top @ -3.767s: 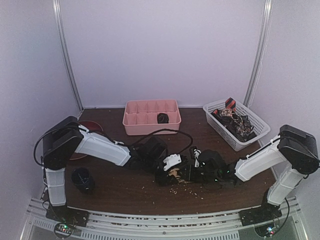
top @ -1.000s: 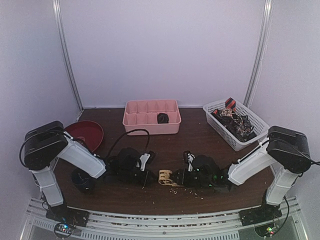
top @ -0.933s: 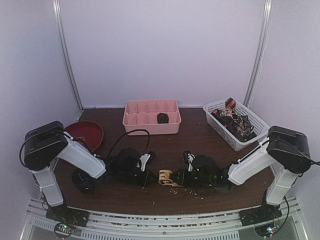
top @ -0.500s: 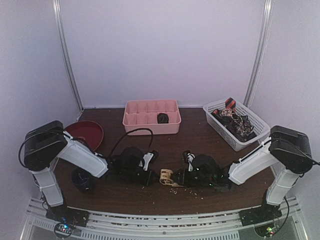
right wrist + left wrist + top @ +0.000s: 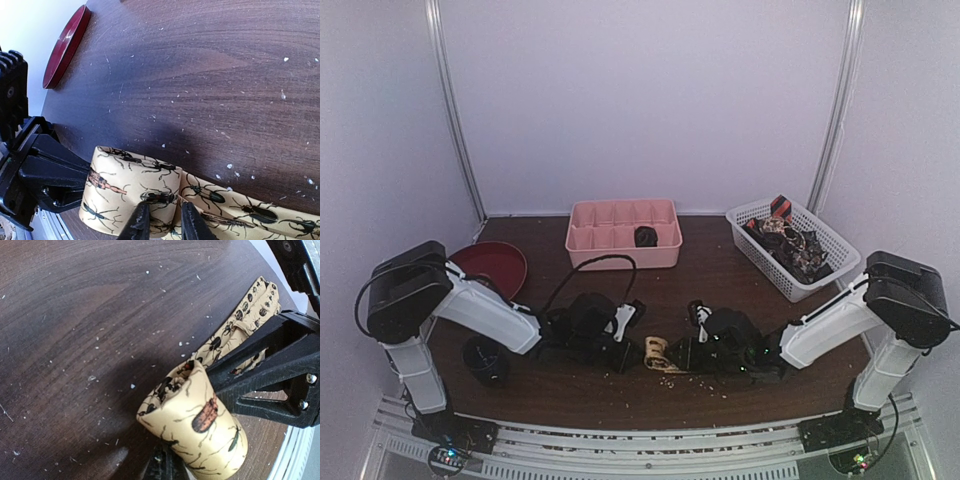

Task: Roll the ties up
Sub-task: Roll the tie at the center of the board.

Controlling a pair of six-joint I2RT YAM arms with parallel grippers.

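Top view, 6 o'clock on the worktop (image 5: 720,285), near edge: tan tie (image 5: 200,426), beetle print. One end is wound into a short, fat roll lying on the wood. The unrolled tail runs flat out of the roll toward 1 o'clock in the left wrist view.

Right claw (image 5: 161,220): clenched on the tan tie. Its fingers pinch the fabric just where the tail meets the roll. In the top view it reaches in from the roll's 3 o'clock.

Left claw (image 5: 628,352): reaches in from the roll's 9 o'clock, tips right at the end of the roll. Its own camera shows only a dark sliver of finger under the roll. Cannot tell whether it is clenched or released.

Pale specks (image 5: 229,166) lie scattered on the wood around the roll.

8 o'clock: black cup (image 5: 485,358), near the left arm's base.

10 o'clock: red plate (image 5: 490,266), lying flat.

12 o'clock, far edge: pink tray (image 5: 620,250), divided into compartments. A dark roll (image 5: 645,236) sits in a near-row compartment, right of the tray's middle.

2 o'clock: white basket (image 5: 750,215) holding a heap of loose ties (image 5: 792,245), dark and red-and-black.
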